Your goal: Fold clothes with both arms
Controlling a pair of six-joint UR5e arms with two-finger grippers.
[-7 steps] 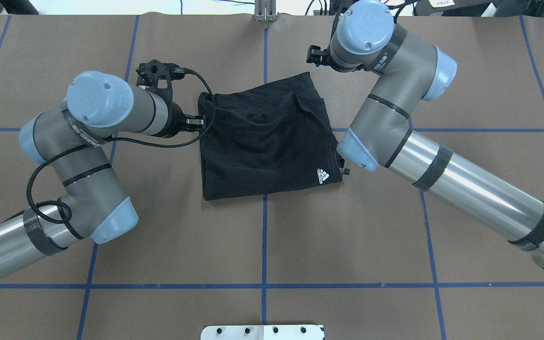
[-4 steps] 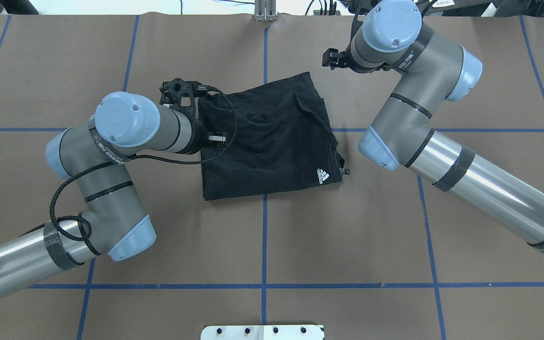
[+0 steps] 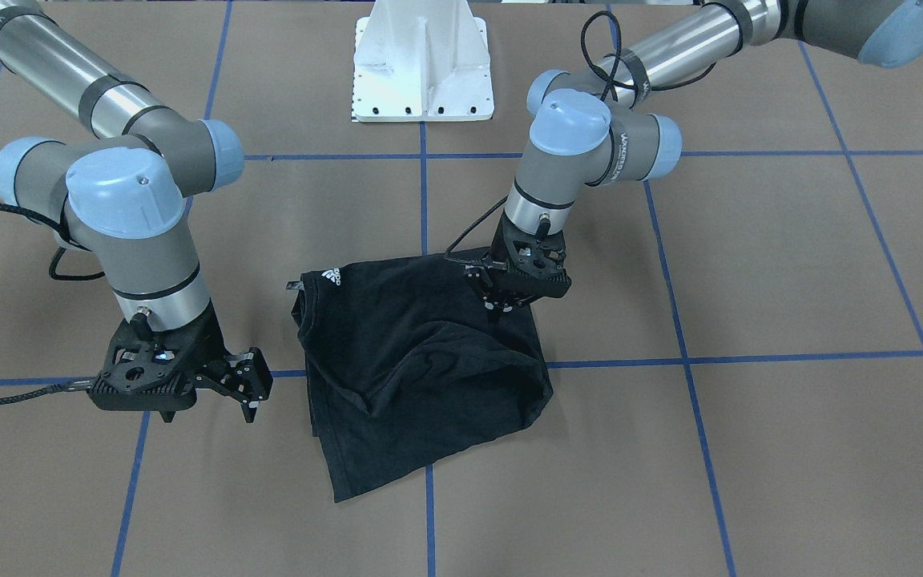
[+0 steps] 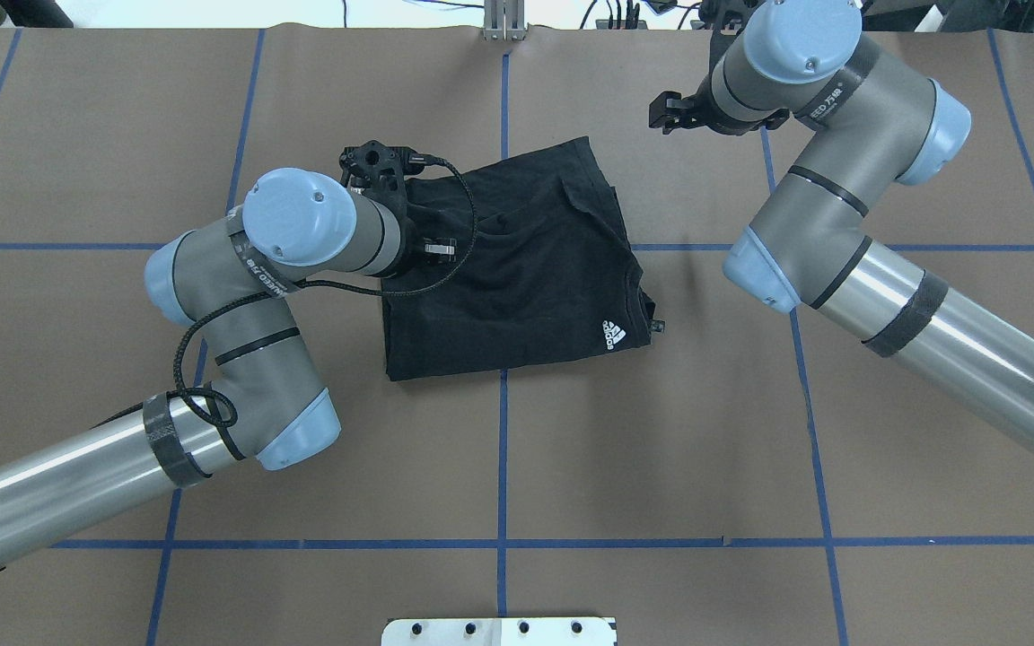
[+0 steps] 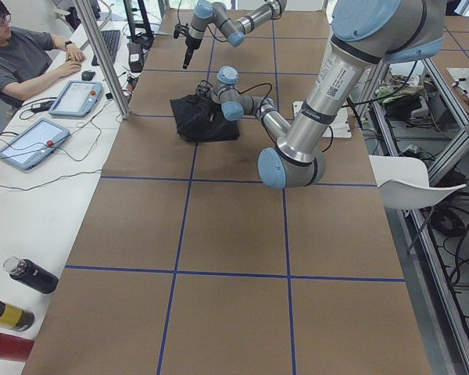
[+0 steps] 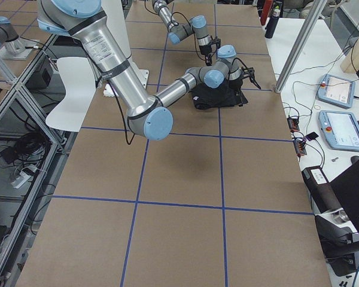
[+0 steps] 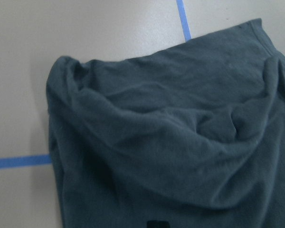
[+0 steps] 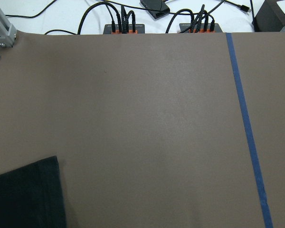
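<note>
The black T-shirt (image 4: 517, 269) lies folded and rumpled at the table's middle, its white logo (image 4: 614, 335) at the near right corner. My left gripper (image 4: 439, 247) hangs over the shirt's left part, shut and holding nothing. In the front-facing view its fingertips (image 3: 498, 311) point down just above the cloth (image 3: 421, 377). The left wrist view is filled by wrinkled fabric (image 7: 171, 142). My right gripper (image 3: 247, 393) is open and stands off the shirt's far right side, above bare table (image 4: 665, 112). Only a shirt corner (image 8: 23, 199) shows in the right wrist view.
Blue tape lines (image 4: 503, 449) cross the brown table. The white pedestal base (image 3: 421, 72) sits at the robot's edge. A person (image 5: 23, 55) sits at a side desk with tablets (image 5: 31, 144) and bottles (image 5: 31, 275). Cables and boxes (image 8: 123, 26) line the far edge.
My left arm swung right, from beside the shirt's left edge to above the cloth. My right arm pulled right and farther back, away from the shirt. The shirt has not moved.
</note>
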